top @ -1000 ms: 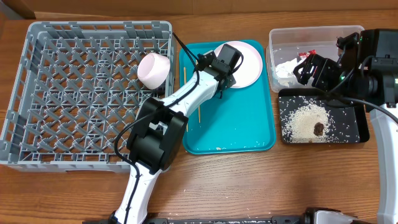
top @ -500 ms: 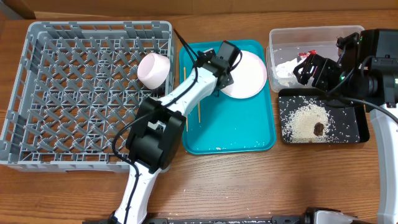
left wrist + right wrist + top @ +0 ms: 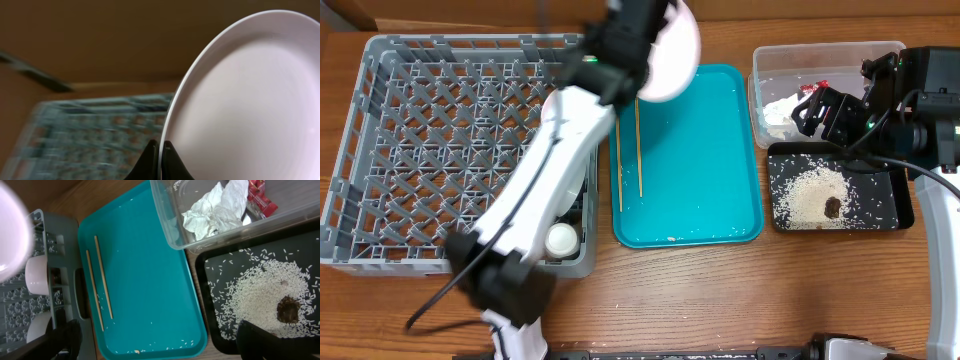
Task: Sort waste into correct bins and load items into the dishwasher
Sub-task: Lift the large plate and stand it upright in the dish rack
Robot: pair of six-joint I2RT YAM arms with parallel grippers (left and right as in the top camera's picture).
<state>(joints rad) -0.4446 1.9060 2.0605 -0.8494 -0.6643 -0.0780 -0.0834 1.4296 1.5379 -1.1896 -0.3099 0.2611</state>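
Overhead: plate [image 3: 675, 45] has left the teal tray [image 3: 700, 180], now held at upper centre beside the dish rack [image 3: 420, 130]. Rim pinched by left end effector [image 3: 160, 150]; racking judged next, chopsticks [image 3: 638, 150] wait on tray.

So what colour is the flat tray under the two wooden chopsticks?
Teal; the tray shows best overhead.

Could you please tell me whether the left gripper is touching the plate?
Touching. The left wrist view shows the left gripper clamped on the lower rim of the plate, with no gap between them.

Teal tray [image 3: 700, 170], grey crate [image 3: 470, 42] (lattice floor)
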